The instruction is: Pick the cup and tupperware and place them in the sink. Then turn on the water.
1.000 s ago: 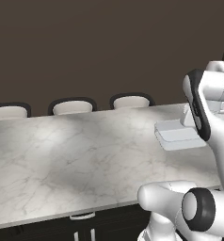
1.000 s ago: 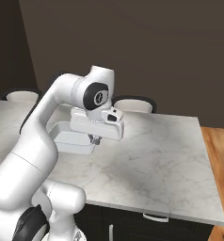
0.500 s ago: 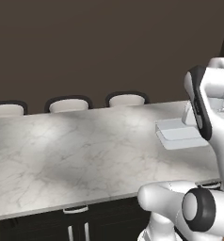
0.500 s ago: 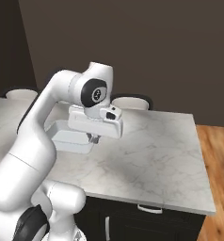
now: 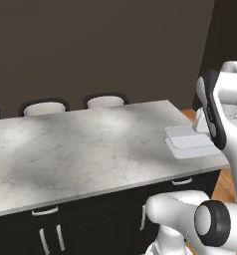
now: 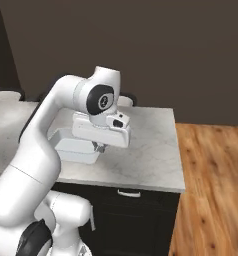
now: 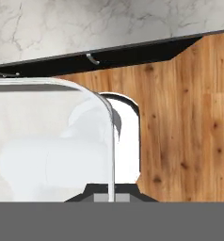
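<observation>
My gripper (image 6: 99, 146) is clamped on the rim of the tupperware (image 6: 75, 146), holding the pale container up off the marble counter (image 6: 146, 150), past its front edge near the right-hand corner. Looking down past the wall of the tupperware (image 7: 48, 141), I see the wooden floor (image 7: 189, 113).

Tupperware (image 5: 190, 142) in front of the marble counter (image 5: 75, 149) near its right end, partly behind the arm (image 5: 215, 107); chairs (image 5: 43, 106) beyond.

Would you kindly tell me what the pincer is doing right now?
Pincer: closed on the rim of the tupperware, held in front of the counter.
</observation>
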You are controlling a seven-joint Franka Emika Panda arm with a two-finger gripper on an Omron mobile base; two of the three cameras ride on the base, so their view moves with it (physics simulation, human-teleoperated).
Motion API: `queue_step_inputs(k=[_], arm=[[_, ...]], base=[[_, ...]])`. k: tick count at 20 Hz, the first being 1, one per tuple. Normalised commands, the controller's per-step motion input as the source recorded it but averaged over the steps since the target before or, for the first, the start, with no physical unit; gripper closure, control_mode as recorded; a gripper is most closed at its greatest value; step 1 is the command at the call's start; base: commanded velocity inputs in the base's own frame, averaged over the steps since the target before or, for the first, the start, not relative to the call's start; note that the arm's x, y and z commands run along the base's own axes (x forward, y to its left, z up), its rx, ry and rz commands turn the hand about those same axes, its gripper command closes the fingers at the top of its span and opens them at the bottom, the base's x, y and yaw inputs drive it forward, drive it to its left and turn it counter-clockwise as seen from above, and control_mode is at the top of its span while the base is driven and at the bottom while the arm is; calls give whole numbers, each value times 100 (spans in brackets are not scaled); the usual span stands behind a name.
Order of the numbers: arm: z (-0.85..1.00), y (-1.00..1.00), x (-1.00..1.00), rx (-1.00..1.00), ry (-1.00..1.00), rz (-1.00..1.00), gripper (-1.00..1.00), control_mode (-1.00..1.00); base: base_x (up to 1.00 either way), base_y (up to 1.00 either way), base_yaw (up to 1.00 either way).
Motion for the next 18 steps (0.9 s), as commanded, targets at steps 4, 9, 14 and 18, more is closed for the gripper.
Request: queue_step_inputs(k=[4,9,14,18], arm=[[0,0,0,0,0,0,100,100],[0,0,0,0,0,0,100,100],[0,0,0,0,0,0,100,100],[0,0,0,0,0,0,100,100]], base=[[-6,-2,-45],[0,-1,-53],[0,-7,-56],[0,-36,-53]])
